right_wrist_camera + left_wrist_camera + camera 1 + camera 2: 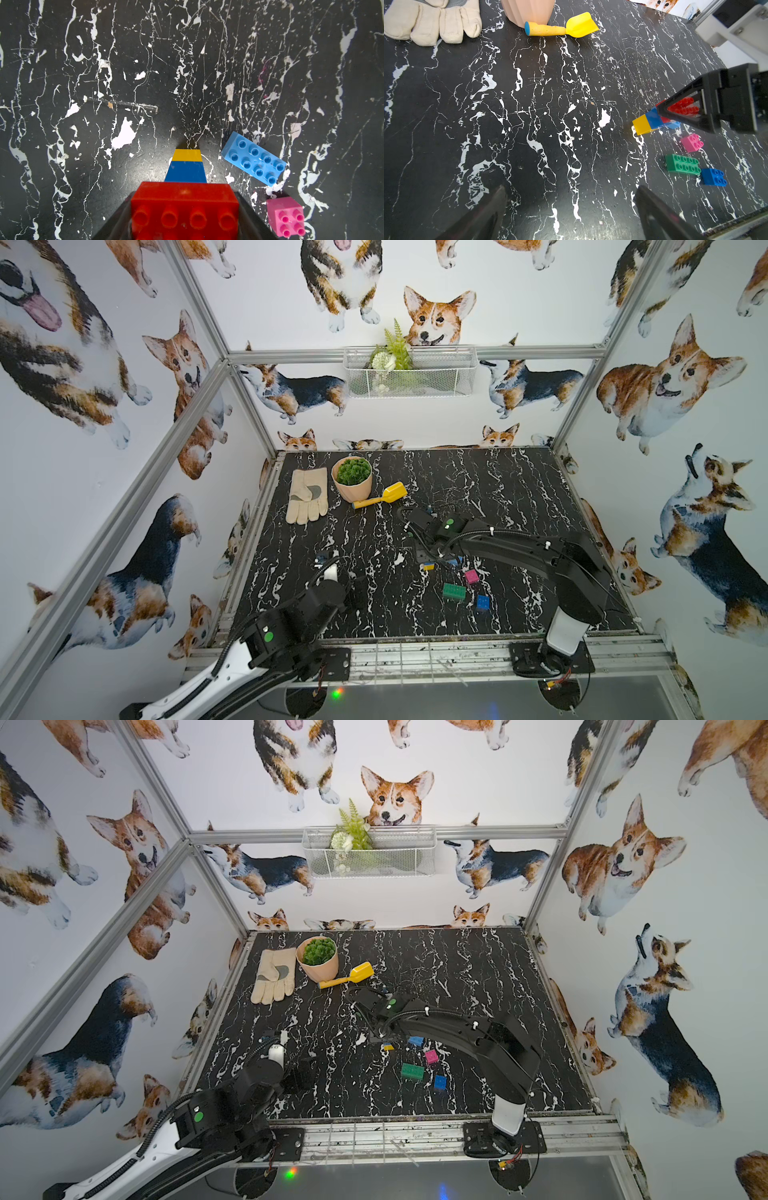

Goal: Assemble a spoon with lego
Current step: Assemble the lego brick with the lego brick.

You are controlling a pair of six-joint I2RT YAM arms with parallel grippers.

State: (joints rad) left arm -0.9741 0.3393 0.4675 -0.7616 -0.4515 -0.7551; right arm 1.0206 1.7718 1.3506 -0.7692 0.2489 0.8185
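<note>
Red plastic fills the near edge of the right wrist view: the red brick [185,218] is clamped in the right gripper [185,197], whose jaws stand about half apart and press on it from 2 opposite sides. A darker blue brick [186,171] and a yellow brick [187,155] run on from it, and these 3 make the part-built spoon [654,120], held tilted with the yellow end low. That end seems to touch the table [478,489], though the angle leaves it unsure. In both top views the spoon sits at about 6 o'clock from the table's middle, where the right arm's black forearm covers the red brick and most of the gripper. 4 loose bricks lie around it: the light blue brick [254,159] just beside it at 3 o'clock and partly under the arm, the pink brick [691,142] at 4 o'clock, the green brick [683,164] at 5 o'clock, and the loose dark blue brick [714,176] just beside the green one. The left gripper [571,207] hangs over bare table at about 7 o'clock, fingers [498,207] spread wide and holding nothing, well apart from the bricks. At 10 to 11 o'clock, well apart from all this, lie a cream glove [306,495], a pink pot [352,489] of green plant and a yellow toy shovel [380,497] just beside the pot. At 12 o'clock a white wire basket [436,377] hangs on the back wall.
</note>
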